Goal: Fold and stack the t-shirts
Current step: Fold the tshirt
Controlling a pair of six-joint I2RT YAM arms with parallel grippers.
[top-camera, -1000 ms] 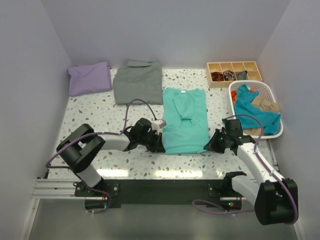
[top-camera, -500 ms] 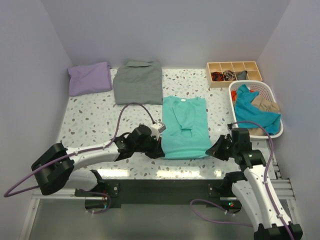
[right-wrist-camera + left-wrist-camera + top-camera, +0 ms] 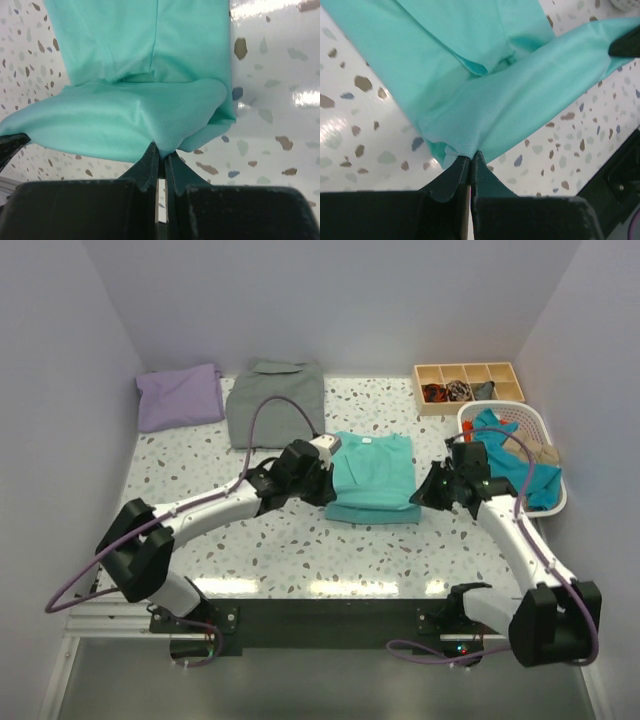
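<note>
The turquoise t-shirt (image 3: 372,475) lies mid-table, its lower part doubled up over the upper part, white neck label at the far edge. My left gripper (image 3: 325,488) is shut on its left hem corner; the wrist view shows the cloth (image 3: 510,95) pinched at the gripper's (image 3: 470,156) closed tips. On the right, my other gripper (image 3: 424,492) is shut on the opposite hem corner, the fabric (image 3: 140,115) bunched where the right gripper (image 3: 161,152) pinches it. A folded lavender t-shirt (image 3: 180,396) rests at the far left, with a folded grey shirt (image 3: 277,403) beside it.
A white basket (image 3: 525,418) with a blue garment and other clothes stands at the right edge, close behind my right arm. A wooden divided tray (image 3: 468,386) with small items sits at the far right. Speckled tabletop (image 3: 300,550) shows near the front.
Both grippers have carried the shirt's bottom hem away from me and over the upper part, so the shirt now shows about three quarters as long. Both arms reach further out.
</note>
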